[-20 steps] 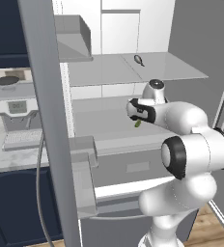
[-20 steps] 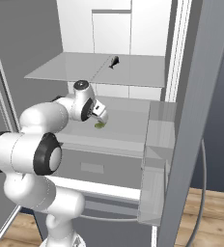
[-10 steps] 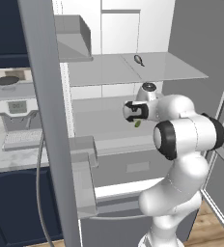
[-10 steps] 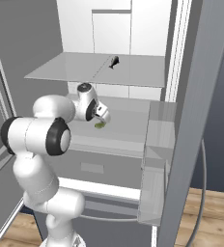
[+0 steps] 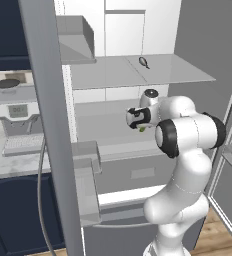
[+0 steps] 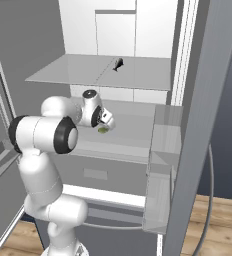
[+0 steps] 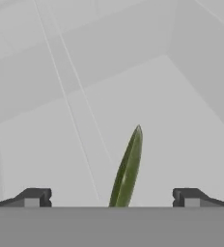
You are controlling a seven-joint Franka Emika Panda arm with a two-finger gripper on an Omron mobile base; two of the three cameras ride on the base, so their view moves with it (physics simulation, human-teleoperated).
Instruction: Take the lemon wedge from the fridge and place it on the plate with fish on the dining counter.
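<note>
The gripper [image 7: 111, 198] is reaching into the open fridge [image 5: 188, 45] over the middle shelf, and its fingers [image 7: 34, 197] are standing spread wide, released, gripping nothing. In the hand view the two dark tips are sitting at roughly eight and four o'clock, and the lemon wedge [image 7: 127, 169] is rising right between them, a touch toward the four o'clock tip rather than dead centre. It is lying on the pale shelf floor, a slim olive sliver whose long axis is running from six o'clock up toward twelve, tip leaning slightly to one o'clock. So the sliver is pointing away along the line of the hand, crossways to the line between the tips, which looks like a friendly set-up for closing across its thin width.

From the left base view the wedge [image 5: 141, 128] is peeking out as a green speck just under the hand [image 5: 136, 117], at about six o'clock from it. The right base view is giving the same story: the wedge [image 6: 102, 130] just below the tips [image 6: 108, 120]. Whether the tips are already down at shelf height I cannot tell. The small dark curled object [image 5: 144, 62] is sitting apart on the shelf above.
</note>
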